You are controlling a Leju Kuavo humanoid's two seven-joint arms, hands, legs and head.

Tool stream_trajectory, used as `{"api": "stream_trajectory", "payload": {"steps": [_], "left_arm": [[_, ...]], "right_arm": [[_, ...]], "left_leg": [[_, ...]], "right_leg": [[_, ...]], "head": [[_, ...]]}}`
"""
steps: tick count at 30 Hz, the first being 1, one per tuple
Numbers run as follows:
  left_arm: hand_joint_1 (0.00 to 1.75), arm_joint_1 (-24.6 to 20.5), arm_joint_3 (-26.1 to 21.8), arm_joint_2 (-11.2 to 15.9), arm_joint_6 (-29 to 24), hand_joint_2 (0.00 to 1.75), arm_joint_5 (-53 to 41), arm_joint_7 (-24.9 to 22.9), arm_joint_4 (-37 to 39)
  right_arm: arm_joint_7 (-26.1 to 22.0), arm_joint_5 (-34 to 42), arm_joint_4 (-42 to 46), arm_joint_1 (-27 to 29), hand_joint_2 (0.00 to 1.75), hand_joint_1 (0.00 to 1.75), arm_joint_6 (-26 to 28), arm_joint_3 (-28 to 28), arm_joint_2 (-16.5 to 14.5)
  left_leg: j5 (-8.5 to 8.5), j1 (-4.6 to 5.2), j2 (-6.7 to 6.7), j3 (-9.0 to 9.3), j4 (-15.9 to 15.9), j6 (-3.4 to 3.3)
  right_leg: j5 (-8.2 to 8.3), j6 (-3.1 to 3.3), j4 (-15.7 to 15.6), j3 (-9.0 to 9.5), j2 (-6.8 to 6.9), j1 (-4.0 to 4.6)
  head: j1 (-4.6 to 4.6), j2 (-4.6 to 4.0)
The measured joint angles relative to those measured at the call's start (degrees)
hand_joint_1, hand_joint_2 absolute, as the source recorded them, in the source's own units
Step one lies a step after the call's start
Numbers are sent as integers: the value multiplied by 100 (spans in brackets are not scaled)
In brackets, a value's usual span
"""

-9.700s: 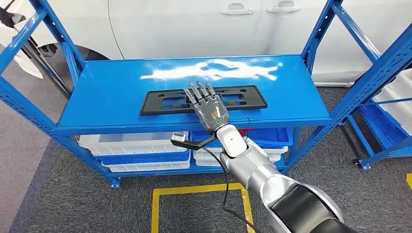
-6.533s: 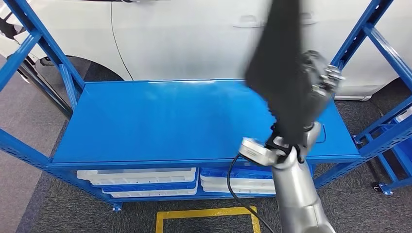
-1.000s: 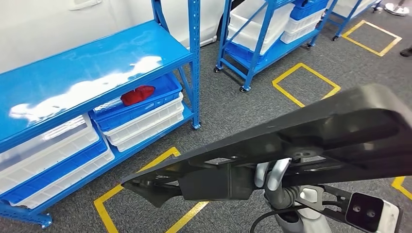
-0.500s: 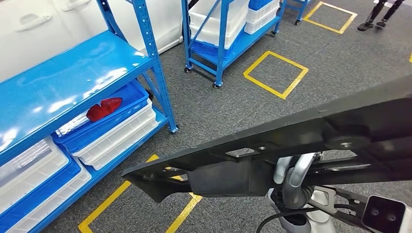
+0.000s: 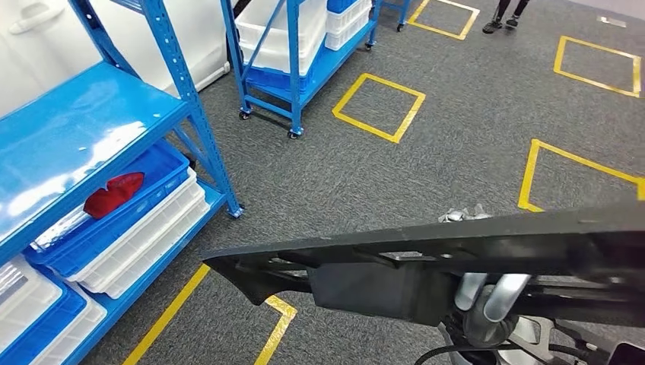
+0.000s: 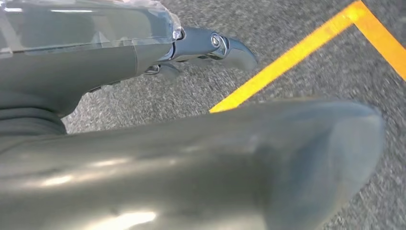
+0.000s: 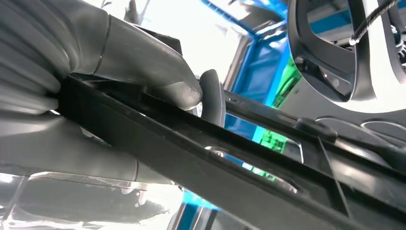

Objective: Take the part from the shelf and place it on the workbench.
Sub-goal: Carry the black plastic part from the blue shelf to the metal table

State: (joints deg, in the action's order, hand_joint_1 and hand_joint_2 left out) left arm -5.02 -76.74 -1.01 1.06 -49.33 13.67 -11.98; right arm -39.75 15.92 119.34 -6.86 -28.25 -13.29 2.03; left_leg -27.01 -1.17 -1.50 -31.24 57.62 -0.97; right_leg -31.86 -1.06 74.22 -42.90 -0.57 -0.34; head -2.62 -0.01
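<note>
Head view: long black part (image 5: 456,251) up over the grey floor (image 5: 426,152), in the right hand (image 5: 487,293). Fingers (image 7: 213,98) tight around its edge. Blue shelf (image 5: 68,144) off beside; left hand (image 6: 143,158) fingers hard to tell.

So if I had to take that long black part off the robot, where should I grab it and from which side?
Probably the free end of the black part, on the robot's left, approached from that open side. The part lies long and nearly level, and the right hand grips it further along from underneath, so that pointed end juts out over bare floor. Its flat edge and cut-outs give fingers purchase.
</note>
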Motion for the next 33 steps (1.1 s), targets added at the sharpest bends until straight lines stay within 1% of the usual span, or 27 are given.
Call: {"api": "stream_trajectory", "payload": {"steps": [1,2,4,5,6,7,9,10,12,13,14,15,16,17,18,19,20,21,22,24,25,27,28,30,31,32,33], "left_arm": [[0,-2,0,-6,1,0,2,6,0],[0,-7,0,-19,1,0,3,8,0],[0,-19,1,-52,-1,0,0,1,0],[0,-21,1,-70,-7,0,-4,-9,0],[0,-25,2,-83,-19,0,-9,-24,0],[0,-28,2,-96,-34,0,-14,-46,1],[0,-42,7,-132,-66,0,-42,-92,2],[0,-51,13,-151,-76,0,-64,-114,2],[0,-55,27,-178,-82,0,-111,-145,2],[0,-45,33,-182,-81,0,-129,-155,2],[0,-29,36,-184,-81,0,-142,-163,3],[0,-14,38,-184,-81,0,-151,-169,3],[0,-7,40,-185,-78,0,-156,-169,4],[0,-6,42,-186,-75,0,-156,-164,4],[0,-12,43,-187,-72,0,-147,-155,4],[0,-19,43,-187,-68,0,-133,-146,4],[0,-24,44,-187,-64,0,-118,-140,4],[0,-28,43,-187,-60,0,-101,-138,4],[0,-32,42,-189,-54,0,-87,-139,4],[0,-53,40,-202,-43,0,-72,-143,4],[0,-68,39,-213,-40,0,-71,-145,4],[0,-78,39,-234,-38,0,-72,-149,4],[0,-68,39,-238,-38,0,-73,-154,4],[0,-40,38,-240,-40,0,-74,-172,4],[0,-36,37,-242,-46,0,-75,-184,4],[0,-38,36,-245,-52,0,-77,-193,4],[0,-44,35,-249,-59,0,-79,-198,4]], "right_arm": [[3,-50,28,51,175,175,1,1,-6],[2,-117,59,93,175,175,1,1,-16],[-3,-256,137,154,175,175,3,1,-51],[-6,-305,178,172,175,175,6,1,-73],[-8,-334,215,184,175,175,12,1,-92],[-10,-350,244,193,175,175,22,1,-108],[-12,-370,301,217,175,175,52,1,-128],[-14,-379,329,227,175,175,76,1,-138],[-19,-418,368,234,175,175,138,-2,-169],[-21,-444,376,237,175,175,172,-7,-185],[-20,-472,376,245,175,175,202,-13,-197],[-20,-496,376,257,175,175,227,-22,-204],[-19,-513,376,268,175,175,251,-34,-207],[-19,-528,376,277,175,175,274,-50,-208],[-19,-541,376,283,175,175,294,-69,-209],[-19,-551,376,286,175,175,317,-92,-210],[-18,-560,376,287,175,175,338,-116,-212],[-17,-565,376,291,175,175,357,-139,-213],[-16,-567,376,299,175,175,374,-161,-214],[-14,-569,377,323,175,175,393,-187,-214],[-15,-569,378,333,175,175,403,-192,-214],[-17,-567,384,334,175,175,436,-206,-214],[-18,-563,386,333,175,175,459,-217,-214],[-19,-547,387,338,175,175,507,-239,-214],[-15,-536,386,338,175,175,534,-245,-214],[-3,-520,377,319,175,175,564,-250,-214],[19,-500,354,266,175,175,599,-253,-214]], "left_leg": [[-13,1,-79,9,1,6],[-30,1,-151,25,2,17],[-73,6,-276,80,0,52],[-97,17,-329,106,1,78],[-117,27,-379,128,0,108],[-132,37,-432,146,-6,141],[-161,38,-525,179,-23,206],[-206,29,-470,185,7,235],[-464,5,-191,38,392,270],[-654,-1,-30,-127,764,276],[-827,-2,54,-331,1175,280],[-921,-1,89,-506,1501,284],[-900,-1,102,-605,1643,285],[-752,-2,111,-591,1538,280],[-521,-5,144,-481,1231,273],[-291,-13,250,-326,825,260],[-130,-21,374,-184,448,248],[-49,-24,478,-91,208,235],[-40,-17,544,-50,95,214],[-37,-4,464,-27,69,154],[-23,-5,400,-11,46,111],[3,-17,257,14,-1,35],[0,-4,176,19,-6,13],[-15,17,9,19,-3,-5],[-25,23,-75,22,-2,-5],[-37,26,-149,30,-2,1],[-52,28,-223,47,-2,11]], "right_leg": [[47,-10,49,-33,20,-17],[192,-11,-141,63,49,-28],[545,19,-955,496,250,-13],[648,52,-1294,675,351,12],[687,84,-1499,779,421,40],[667,115,-1557,798,428,67],[685,176,-1581,796,290,64],[697,209,-1611,811,228,49],[724,277,-1667,848,110,17],[723,296,-1674,854,48,23],[721,310,-1672,856,-22,29],[718,315,-1670,859,-103,34],[716,316,-1665,864,-185,39],[713,312,-1657,873,-270,40],[707,303,-1643,882,-353,39],[697,288,-1624,883,-430,32],[685,267,-1591,872,-503,35],[680,239,-1566,851,-566,30],[681,203,-1554,824,-629,24],[701,125,-1559,789,-731,11],[685,92,-1535,771,-655,16],[494,48,-1221,617,-324,29],[318,29,-886,450,-139,26],[17,-6,-142,71,-12,-3],[-9,-16,51,-30,8,-15],[77,-18,10,-8,26,-23],[251,-10,-266,138,66,-26]], "head": [[0,0],[0,1],[0,1],[0,0],[0,-1],[0,-1],[-1,-1],[-1,-1],[-1,0],[-1,0],[-1,1],[-1,0],[-1,0],[-1,0],[0,-1],[0,-1],[0,0],[0,0],[-1,0],[-1,1],[-1,1],[0,0],[0,0],[0,-1],[0,-1],[0,-1],[0,-1]]}}
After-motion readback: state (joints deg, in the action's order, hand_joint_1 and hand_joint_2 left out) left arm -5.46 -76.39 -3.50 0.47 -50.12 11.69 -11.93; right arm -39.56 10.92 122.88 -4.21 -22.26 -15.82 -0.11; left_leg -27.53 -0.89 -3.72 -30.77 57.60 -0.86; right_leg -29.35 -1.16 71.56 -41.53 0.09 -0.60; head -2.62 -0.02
